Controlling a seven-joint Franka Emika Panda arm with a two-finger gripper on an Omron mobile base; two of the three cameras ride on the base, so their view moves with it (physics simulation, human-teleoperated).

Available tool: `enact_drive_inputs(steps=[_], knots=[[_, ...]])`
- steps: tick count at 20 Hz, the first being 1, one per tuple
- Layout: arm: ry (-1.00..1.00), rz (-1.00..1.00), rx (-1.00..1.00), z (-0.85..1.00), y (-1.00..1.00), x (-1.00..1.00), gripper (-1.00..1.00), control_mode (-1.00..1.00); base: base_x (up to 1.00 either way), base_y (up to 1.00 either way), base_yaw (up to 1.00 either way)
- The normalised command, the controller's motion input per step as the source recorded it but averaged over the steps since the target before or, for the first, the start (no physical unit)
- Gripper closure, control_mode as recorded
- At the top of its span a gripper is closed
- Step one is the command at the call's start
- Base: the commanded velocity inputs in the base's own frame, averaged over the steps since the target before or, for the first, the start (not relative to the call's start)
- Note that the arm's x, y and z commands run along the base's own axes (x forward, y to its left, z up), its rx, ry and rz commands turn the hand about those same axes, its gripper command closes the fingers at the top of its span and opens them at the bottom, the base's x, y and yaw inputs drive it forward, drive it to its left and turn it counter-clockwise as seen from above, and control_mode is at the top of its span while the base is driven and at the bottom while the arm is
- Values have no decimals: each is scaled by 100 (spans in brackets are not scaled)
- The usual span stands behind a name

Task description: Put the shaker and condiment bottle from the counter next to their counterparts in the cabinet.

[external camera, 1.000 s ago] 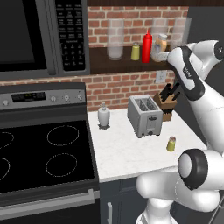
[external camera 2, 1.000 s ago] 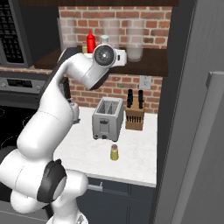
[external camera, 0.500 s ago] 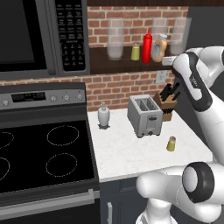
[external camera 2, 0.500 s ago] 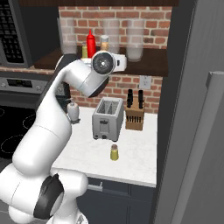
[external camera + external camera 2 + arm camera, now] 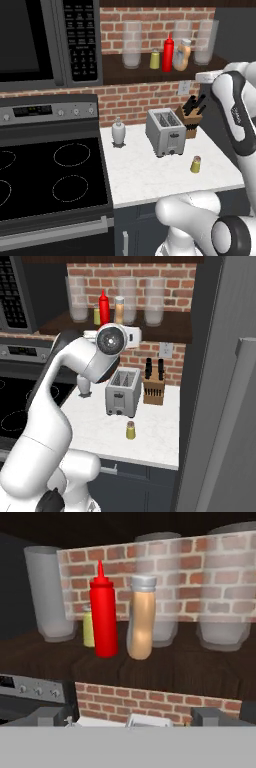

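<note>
Our jaws, now spread wide and empty, have drawn back from the condiment bottle (image 5: pixel 141 618) standing ahead beside the red squeeze bottle (image 5: pixel 103 614) on the cabinet (image 5: pixel 165 667); the shaker (image 5: pixel 195 164) waits on the worktop (image 5: pixel 150 176) below.

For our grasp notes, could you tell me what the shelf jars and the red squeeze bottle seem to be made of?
The jars look like clear glass: the brick backing shows through them. The red squeeze bottle looks like glossy plastic, with a soft highlight and a moulded nozzle, though this is only a guess.

Matt wood cabinet (image 5: pixel 165 667) w/ rough brick (clear glass jars (image 5: pixel 47 592)).
</note>
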Motion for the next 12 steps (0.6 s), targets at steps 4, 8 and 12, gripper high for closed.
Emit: enact_drive_inputs(steps=[4, 8, 12], knots=[[0, -2, 0, 0, 0, -84, -100, -100, 0, 0, 0], [-2, -7, 0, -2, 0, -99, -100, -100, 0, 0, 0], [-10, -9, 0, -15, 0, -100, -100, -100, 0, 0, 0]])
